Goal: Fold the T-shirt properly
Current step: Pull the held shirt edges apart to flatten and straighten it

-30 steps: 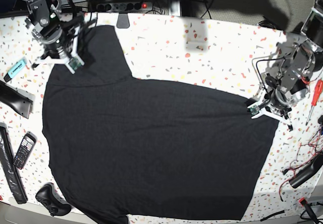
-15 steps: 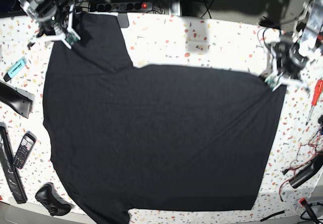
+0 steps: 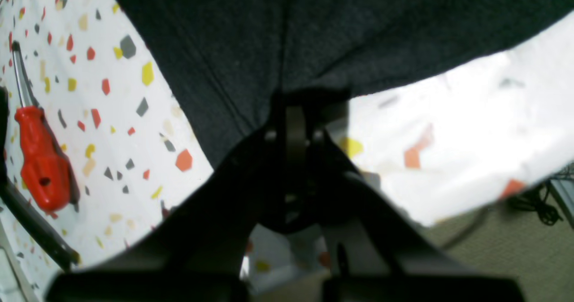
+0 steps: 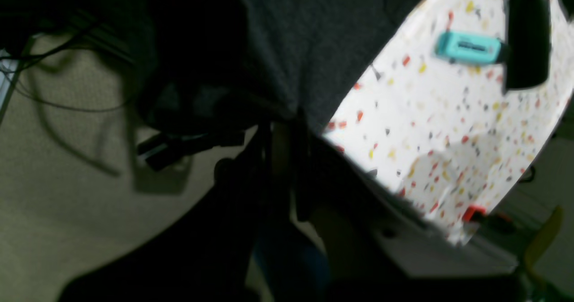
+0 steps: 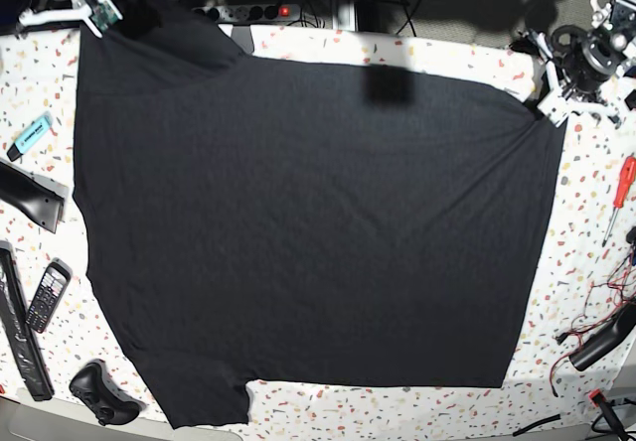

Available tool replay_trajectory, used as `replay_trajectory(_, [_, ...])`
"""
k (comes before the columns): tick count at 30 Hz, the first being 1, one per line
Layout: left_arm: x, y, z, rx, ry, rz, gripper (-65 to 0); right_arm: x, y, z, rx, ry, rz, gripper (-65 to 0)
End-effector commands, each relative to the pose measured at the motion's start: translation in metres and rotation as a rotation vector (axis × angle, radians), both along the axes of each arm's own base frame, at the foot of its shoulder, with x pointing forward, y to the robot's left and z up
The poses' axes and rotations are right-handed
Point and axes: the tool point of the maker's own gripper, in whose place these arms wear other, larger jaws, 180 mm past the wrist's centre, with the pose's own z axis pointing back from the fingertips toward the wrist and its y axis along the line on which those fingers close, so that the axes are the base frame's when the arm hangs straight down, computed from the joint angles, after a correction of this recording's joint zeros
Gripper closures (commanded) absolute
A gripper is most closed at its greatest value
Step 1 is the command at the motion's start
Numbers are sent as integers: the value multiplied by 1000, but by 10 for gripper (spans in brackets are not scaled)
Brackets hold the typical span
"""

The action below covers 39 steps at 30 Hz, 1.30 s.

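The black T-shirt lies spread over most of the speckled table, plain side up, stretched between both grippers at its far corners. At the far right, my left gripper is shut on the shirt's corner; the left wrist view shows the fabric pinched where the jaws meet. My right gripper at the far left corner is shut on the shirt too, and the cloth fans out from it in the right wrist view. A short sleeve sticks out at the near left.
A red screwdriver lies right of the shirt, with wires and a black tool nearer. On the left are a teal marker, a black bar, a phone and a controller. A power strip runs behind.
Both grippers have pulled the shirt's corners toward the far edge and outward. The folded far part has opened out, so the shirt now reaches closer to the back of the table.
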Motion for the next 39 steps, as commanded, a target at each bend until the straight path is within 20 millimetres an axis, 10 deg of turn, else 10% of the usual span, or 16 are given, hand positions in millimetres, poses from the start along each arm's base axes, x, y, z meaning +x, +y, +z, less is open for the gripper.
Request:
replay_trajectory(1, [-19, 11, -9, 54, 83, -13, 0, 0, 0, 5, -6, -9, 5, 0])
replay_trajectory(16, [-43, 32, -1, 138, 138, -84, 0, -12, -8, 5, -30, 8, -61, 0])
replay_trajectory(39, [102, 7, 45, -26, -181, 49, 0, 177, -26, 41, 142, -460, -139, 0])
